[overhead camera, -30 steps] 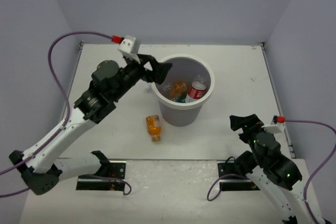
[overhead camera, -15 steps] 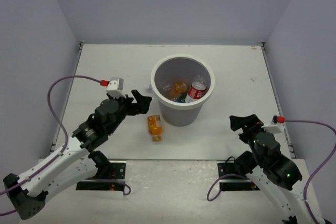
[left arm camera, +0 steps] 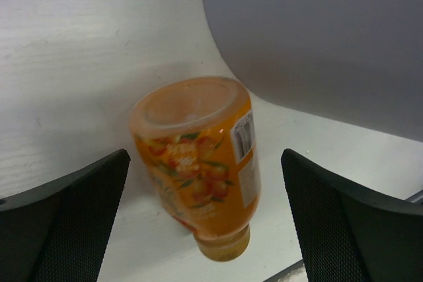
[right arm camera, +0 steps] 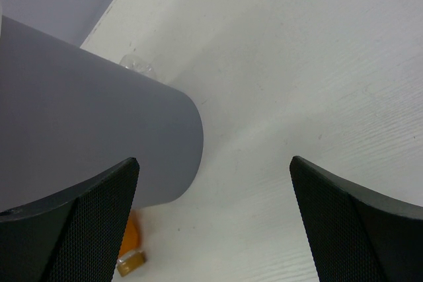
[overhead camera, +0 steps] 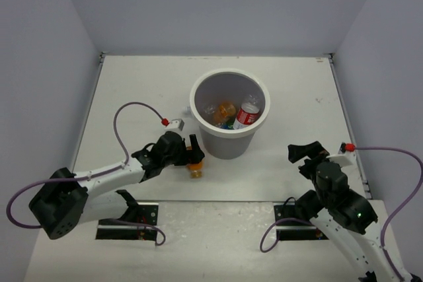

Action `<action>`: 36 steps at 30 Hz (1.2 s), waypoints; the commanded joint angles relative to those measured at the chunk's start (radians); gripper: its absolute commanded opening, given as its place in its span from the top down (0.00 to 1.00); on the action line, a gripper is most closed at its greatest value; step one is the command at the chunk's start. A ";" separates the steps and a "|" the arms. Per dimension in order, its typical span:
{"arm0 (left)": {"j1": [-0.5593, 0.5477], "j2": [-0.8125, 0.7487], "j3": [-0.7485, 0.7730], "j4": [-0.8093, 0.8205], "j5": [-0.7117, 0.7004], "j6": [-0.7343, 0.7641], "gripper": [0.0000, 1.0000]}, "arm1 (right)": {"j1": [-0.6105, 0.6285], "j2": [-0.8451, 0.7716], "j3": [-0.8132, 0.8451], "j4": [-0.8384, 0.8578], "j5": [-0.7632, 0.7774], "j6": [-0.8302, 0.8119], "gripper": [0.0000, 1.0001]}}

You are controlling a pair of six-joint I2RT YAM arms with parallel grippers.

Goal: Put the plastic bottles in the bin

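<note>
An orange bottle [left arm camera: 198,163] lies on its side on the white table just left of the bin's base, cap toward the near edge. It also shows in the top view [overhead camera: 195,170] and the right wrist view [right arm camera: 129,246]. My left gripper [overhead camera: 192,152] is low over it and open, one finger on each side, not touching it [left arm camera: 205,156]. The grey bin [overhead camera: 228,143] stands mid-table, and its wall shows in both wrist views [left arm camera: 317,31] [right arm camera: 86,117]. Inside it lie an orange bottle [overhead camera: 226,110], a red-labelled bottle [overhead camera: 248,115] and clear ones. My right gripper [overhead camera: 305,153] is open and empty to the bin's right [right arm camera: 215,160].
A small clear object [overhead camera: 189,111] sits against the bin's far left side, also seen in the right wrist view [right arm camera: 135,64]. Grey walls close in the table on three sides. The arm bases sit on black plates [overhead camera: 129,219] at the near edge.
My left arm came down from the bin's rim to the table, and its open gripper now straddles the orange bottle. The right arm has hardly moved.
</note>
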 commanded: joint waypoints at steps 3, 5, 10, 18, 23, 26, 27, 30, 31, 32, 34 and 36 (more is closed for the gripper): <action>-0.004 0.057 0.009 0.125 0.007 -0.008 0.14 | 0.000 0.058 -0.012 0.063 0.026 0.013 0.01; -0.004 0.047 0.010 0.113 -0.014 -0.008 0.29 | 0.000 0.069 -0.015 0.063 0.031 0.013 0.01; -0.004 0.006 0.012 0.072 -0.042 -0.011 0.69 | 0.000 0.059 -0.017 0.062 0.034 0.016 0.01; -0.004 -0.203 0.099 -0.160 -0.226 -0.022 0.87 | 0.000 0.034 -0.014 0.063 0.032 0.005 0.01; -0.004 -0.442 0.289 -0.237 -0.398 0.013 0.87 | 0.000 0.031 -0.008 0.066 0.027 0.002 0.01; -0.004 -0.496 0.385 -0.059 -0.263 0.158 0.86 | 0.000 0.034 -0.003 0.070 0.022 -0.004 0.01; -0.004 -0.481 0.441 -0.036 -0.229 0.181 0.86 | 0.000 0.039 0.005 0.071 0.023 -0.009 0.01; -0.005 -0.374 0.582 -0.015 -0.130 0.249 0.86 | 0.000 0.053 0.025 0.077 0.028 -0.013 0.01; -0.004 -0.317 0.623 -0.011 -0.103 0.264 0.85 | 0.000 0.059 0.033 0.084 0.032 -0.017 0.01; -0.004 -0.240 0.663 -0.007 -0.079 0.277 0.85 | -0.001 0.067 0.042 0.096 0.036 -0.023 0.01; -0.004 -0.134 0.716 -0.010 -0.029 0.304 0.84 | -0.001 0.079 0.061 0.119 0.041 -0.035 0.01; -0.006 -0.029 0.788 -0.009 0.008 0.325 0.84 | 0.000 0.109 0.085 0.133 0.049 -0.062 0.01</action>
